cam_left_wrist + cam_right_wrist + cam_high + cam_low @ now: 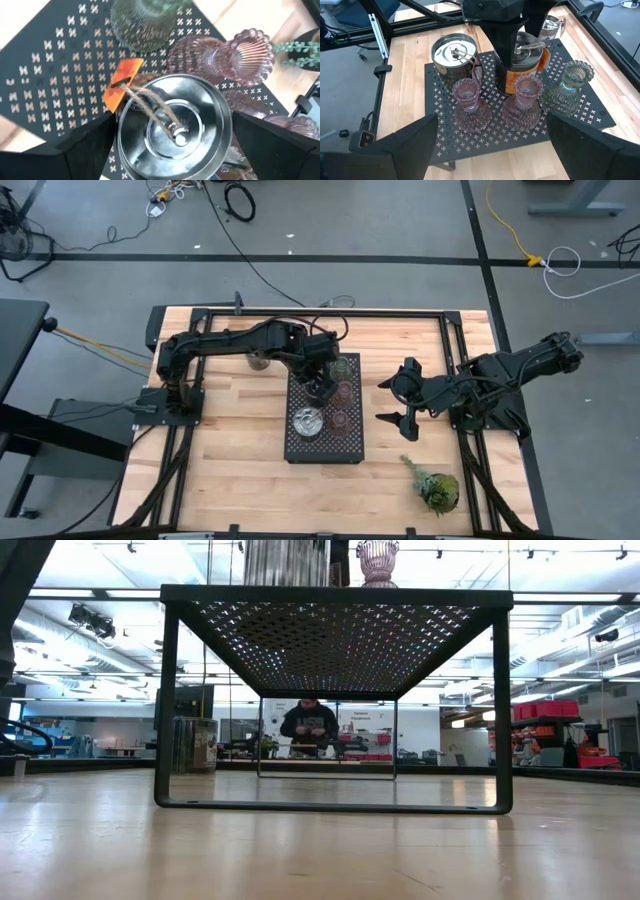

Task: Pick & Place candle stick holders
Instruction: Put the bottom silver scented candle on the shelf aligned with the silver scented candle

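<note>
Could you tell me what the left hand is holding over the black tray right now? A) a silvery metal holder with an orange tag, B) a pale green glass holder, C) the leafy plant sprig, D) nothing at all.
D: the left hand is open and empty at the silvery metal holder with its orange tag, over the black tray.

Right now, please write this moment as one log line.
left gripper: open at metal holder, over tray | right gripper: open, idle beside tray
</note>
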Robot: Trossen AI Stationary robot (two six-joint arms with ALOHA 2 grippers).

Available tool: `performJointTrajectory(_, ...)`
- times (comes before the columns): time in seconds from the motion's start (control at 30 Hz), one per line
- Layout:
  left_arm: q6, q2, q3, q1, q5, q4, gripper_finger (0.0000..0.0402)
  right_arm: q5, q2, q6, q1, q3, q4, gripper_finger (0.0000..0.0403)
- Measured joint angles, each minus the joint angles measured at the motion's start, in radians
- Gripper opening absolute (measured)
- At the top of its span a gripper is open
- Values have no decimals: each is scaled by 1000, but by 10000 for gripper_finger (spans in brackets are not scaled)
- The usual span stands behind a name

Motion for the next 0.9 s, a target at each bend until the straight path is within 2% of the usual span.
performJointTrajectory(0.13,46,0,0,0,-1,17,399,0,0,0,0,0,0,369)
performJointTrajectory(0.6,47,0,0,9,16,54,399,2,0,0,0,0,0,369)
performJointTrajectory(0.9,47,0,0,37,-66,34,399,3,0,0,0,0,11,369)
